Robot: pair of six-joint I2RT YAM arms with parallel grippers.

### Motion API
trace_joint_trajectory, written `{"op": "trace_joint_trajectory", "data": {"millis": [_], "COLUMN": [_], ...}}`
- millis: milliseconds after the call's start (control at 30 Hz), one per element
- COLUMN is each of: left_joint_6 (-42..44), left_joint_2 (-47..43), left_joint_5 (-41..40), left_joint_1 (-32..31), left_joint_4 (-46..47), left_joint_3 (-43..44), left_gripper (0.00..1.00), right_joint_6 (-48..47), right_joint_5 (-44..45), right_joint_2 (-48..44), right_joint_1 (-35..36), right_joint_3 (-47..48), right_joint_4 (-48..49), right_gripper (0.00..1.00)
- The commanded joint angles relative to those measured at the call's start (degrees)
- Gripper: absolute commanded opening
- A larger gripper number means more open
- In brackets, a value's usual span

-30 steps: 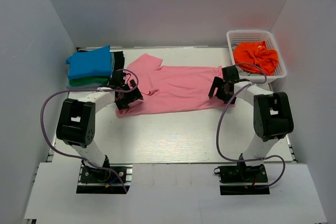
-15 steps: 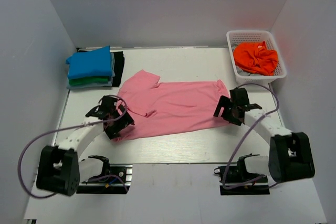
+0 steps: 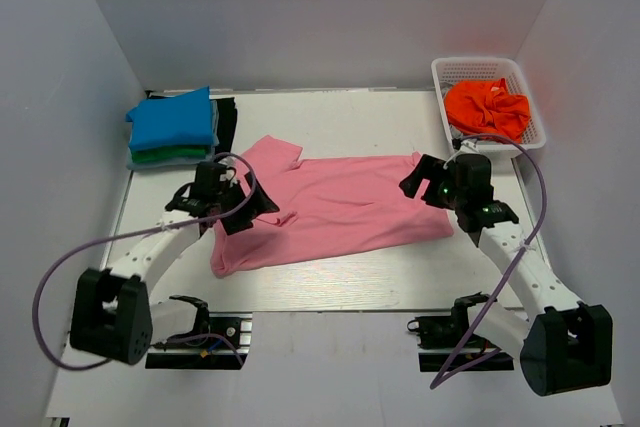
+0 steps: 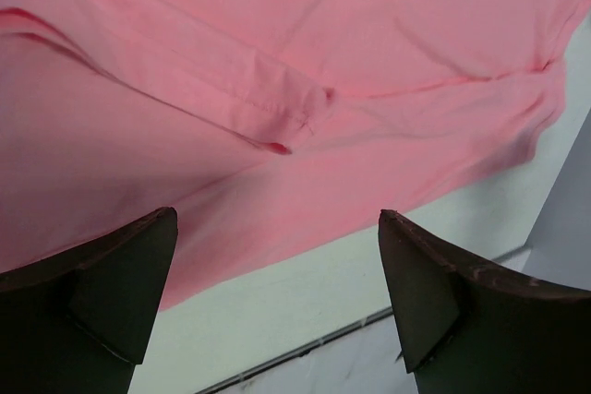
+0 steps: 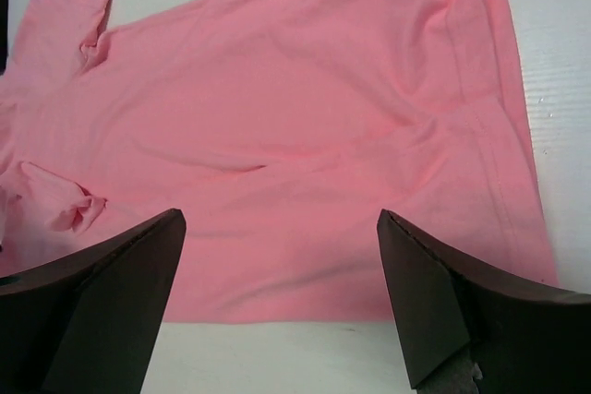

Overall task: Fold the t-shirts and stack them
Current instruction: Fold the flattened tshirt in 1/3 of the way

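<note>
A robotics lab cell: white table (image 3: 330,277) enclosed on three sides by plain white panels (image 3: 320,17).

Nothing to read here from where I stand: no word, label, brand mark or number shows in any of the three views. The pink t-shirt (image 3: 340,207) spread on the table is plain cloth of one colour. So are the blue t-shirt (image 3: 172,119), the green t-shirt (image 3: 165,156) and the orange t-shirt (image 3: 485,107), as far as they can be seen.
</note>
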Motion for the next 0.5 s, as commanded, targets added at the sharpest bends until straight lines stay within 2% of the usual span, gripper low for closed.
{"op": "trace_joint_trajectory", "data": {"millis": [0,167,267,467], "left_joint_6": [2.9,4.0,5.5,6.2], "left_joint_2": [5.9,13.2,17.3,21.6], "left_joint_5": [6.6,5.9,2.7,2.8], "left_joint_1": [-2.3,-7.3,-8.6,-9.6], "left_joint_4": [5.9,6.6,2.6,2.1], "left_joint_3": [3.9,7.5,10.8,12.6], "left_gripper": [1.00,1.00,1.00,1.00], "right_joint_6": [-0.8,-1.5,-2.2,-1.6], "right_joint_5": [1.1,4.9,10.1,12.2], "right_joint_2": [-1.0,1.8,3.7,5.1], "right_joint_1": [-0.2,-0.2,-0.3,-0.6], "right_joint_3": [-0.8,0.6,3.1,4.7], "right_joint_4": [3.4,0.8,-2.2,-3.6], "right_gripper": [0.90,0.90,0.90,0.90]}}
